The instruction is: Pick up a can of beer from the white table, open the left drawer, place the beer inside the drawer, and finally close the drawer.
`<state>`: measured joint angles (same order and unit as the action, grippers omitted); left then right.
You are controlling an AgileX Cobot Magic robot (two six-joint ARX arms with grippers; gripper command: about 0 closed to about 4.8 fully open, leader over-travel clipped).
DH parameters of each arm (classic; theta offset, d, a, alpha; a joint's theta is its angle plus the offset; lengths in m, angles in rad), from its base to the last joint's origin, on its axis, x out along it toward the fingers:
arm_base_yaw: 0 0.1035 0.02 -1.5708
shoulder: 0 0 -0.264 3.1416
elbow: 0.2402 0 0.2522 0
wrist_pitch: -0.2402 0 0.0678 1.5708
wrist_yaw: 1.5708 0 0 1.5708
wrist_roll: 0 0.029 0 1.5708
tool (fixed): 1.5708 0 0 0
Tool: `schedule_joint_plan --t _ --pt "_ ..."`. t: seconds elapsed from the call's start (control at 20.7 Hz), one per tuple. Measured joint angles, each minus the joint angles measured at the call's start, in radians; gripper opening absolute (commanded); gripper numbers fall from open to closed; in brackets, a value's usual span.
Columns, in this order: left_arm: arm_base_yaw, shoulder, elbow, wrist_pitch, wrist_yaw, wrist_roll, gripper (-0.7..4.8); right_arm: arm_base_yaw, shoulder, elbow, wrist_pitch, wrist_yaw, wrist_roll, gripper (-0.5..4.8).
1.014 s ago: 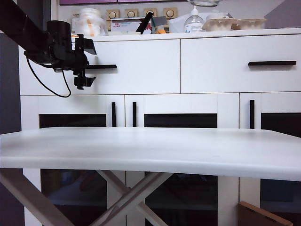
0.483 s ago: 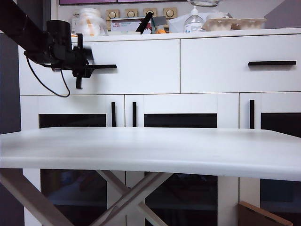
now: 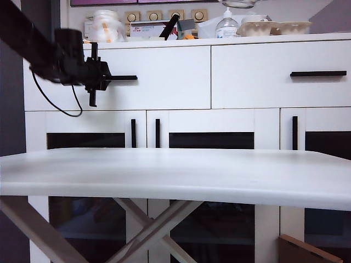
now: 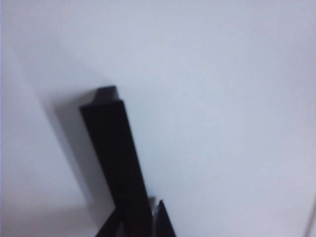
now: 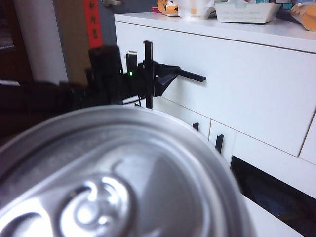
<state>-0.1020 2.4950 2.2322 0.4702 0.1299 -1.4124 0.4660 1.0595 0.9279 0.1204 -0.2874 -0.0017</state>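
The white table [image 3: 175,175] is stretching bare across the foreground. Upper left, the left gripper [image 3: 97,75] is clamping its jaws on the handle [image 3: 122,78] of the left drawer [image 3: 164,76]. The right gripper isn't showing, its state unclear; the can of beer [image 5: 113,177] is covering the lower left of its wrist view.

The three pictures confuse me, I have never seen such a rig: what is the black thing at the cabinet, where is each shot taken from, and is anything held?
It is a robot with two arms. The wide shot looks across the white table, bare where visible, at a cabinet. The black thing is the left gripper, its fingers shut on the handle of the left drawer, which is closed. The blurry close-up is that arm's wrist camera, showing the handle. The third comes from the right arm's wrist: the can of beer covers its lower left, apparently held by the right gripper, itself unseen.
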Motion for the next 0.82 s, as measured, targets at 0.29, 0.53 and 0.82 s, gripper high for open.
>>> schedule_joint_plan --t 0.29,0.53,0.82 --pt "0.000 0.043 -0.002 0.127 0.045 0.006 -0.07 0.001 0.000 0.000 0.000 0.000 0.000 0.53" --pt "0.000 0.054 -0.002 0.172 0.064 0.006 -0.07 0.000 0.000 0.000 0.000 0.005 0.000 0.53" --pt "0.002 0.054 -0.033 0.236 0.069 0.008 -0.07 0.000 0.000 0.000 0.000 0.007 0.000 0.53"
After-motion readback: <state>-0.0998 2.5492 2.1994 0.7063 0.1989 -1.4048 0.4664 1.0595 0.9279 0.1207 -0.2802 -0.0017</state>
